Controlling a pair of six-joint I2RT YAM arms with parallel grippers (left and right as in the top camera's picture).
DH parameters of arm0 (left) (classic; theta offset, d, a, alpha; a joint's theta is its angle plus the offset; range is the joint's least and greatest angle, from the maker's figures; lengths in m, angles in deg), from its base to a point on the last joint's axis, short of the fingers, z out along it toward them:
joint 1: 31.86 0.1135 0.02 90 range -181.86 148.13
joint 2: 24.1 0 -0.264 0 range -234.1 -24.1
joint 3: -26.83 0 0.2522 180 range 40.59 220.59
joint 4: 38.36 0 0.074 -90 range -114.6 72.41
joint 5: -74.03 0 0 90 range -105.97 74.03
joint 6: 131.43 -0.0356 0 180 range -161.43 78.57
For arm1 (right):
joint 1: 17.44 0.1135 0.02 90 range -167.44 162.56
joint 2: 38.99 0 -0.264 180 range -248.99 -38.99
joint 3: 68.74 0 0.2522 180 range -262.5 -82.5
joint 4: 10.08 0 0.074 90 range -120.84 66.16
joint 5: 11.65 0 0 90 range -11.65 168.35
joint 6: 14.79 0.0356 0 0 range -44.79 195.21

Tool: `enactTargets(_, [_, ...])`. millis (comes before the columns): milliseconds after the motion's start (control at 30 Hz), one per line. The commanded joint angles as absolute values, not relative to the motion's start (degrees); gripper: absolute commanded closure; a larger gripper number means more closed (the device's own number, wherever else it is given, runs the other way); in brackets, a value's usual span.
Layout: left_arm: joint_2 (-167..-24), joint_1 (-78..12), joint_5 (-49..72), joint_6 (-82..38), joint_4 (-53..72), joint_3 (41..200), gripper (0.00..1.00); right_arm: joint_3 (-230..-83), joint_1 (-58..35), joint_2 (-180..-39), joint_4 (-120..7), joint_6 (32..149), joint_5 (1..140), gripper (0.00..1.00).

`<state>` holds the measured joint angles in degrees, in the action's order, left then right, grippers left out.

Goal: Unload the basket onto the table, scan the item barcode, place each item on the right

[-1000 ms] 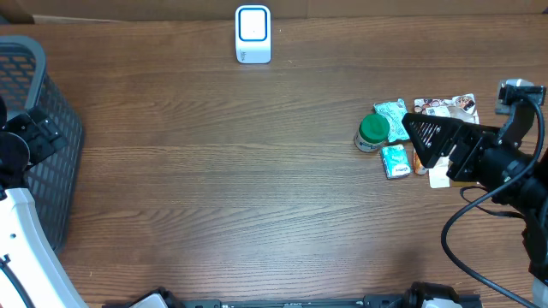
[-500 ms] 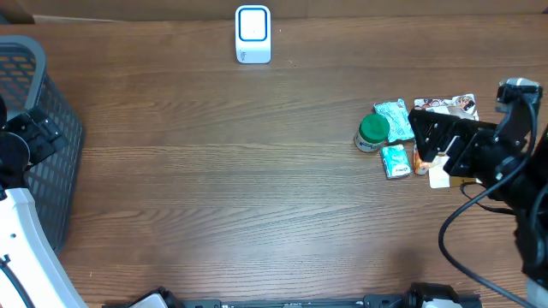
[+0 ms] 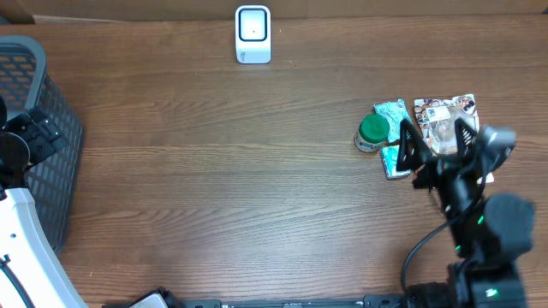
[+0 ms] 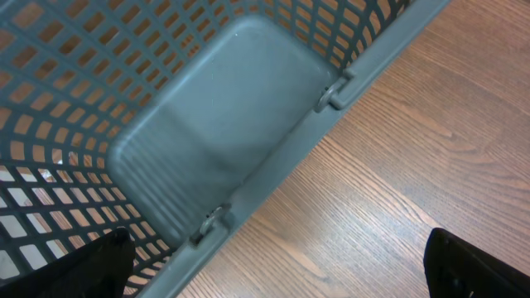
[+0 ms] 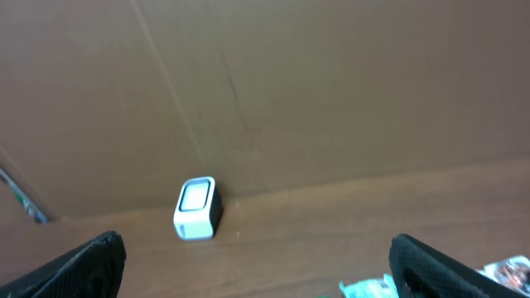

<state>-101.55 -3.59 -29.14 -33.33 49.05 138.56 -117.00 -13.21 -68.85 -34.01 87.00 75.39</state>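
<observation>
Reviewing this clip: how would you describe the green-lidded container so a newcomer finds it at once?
Start at the wooden table and go to the small pile of items near its right edge in the overhead view. The green-lidded container sits at the pile's left end. It is the only green-topped item there; its neighbours are flat packets.

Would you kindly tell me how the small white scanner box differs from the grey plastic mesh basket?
The small white scanner box is solid-walled and compact; the grey plastic mesh basket is perforated and much larger. The scanner stands at the table's far edge, the basket at its left edge. Both rest on the wooden table.
</observation>
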Motion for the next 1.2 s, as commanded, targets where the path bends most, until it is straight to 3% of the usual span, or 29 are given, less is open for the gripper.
enactTargets(0, [-101.68,-3.48,-29.86,-34.14,49.07,139.04,0.0,-107.03,-12.84,-61.42,-28.61,86.98,76.59,0.0])
enactTargets(200, [-101.68,-3.48,-29.86,-34.14,49.07,139.04,0.0,-93.37,-12.84,-48.22,-22.58,86.98,76.79,0.0])
enactTargets(500, [-101.68,-3.48,-29.86,-34.14,49.07,139.04,0.01,-82.84,-12.84,-39.06,-22.25,86.98,76.79,0.0])
enactTargets(600, [-101.68,-3.48,-29.86,-34.14,49.07,139.04,0.01,-82.95,-12.62,-39.15,-28.2,87.48,76.02,0.0])
enactTargets(1167, [-101.68,-3.48,-29.86,-34.14,49.07,139.04,0.0,-82.95,-12.41,-39.15,-28.31,87.59,74.43,0.0])
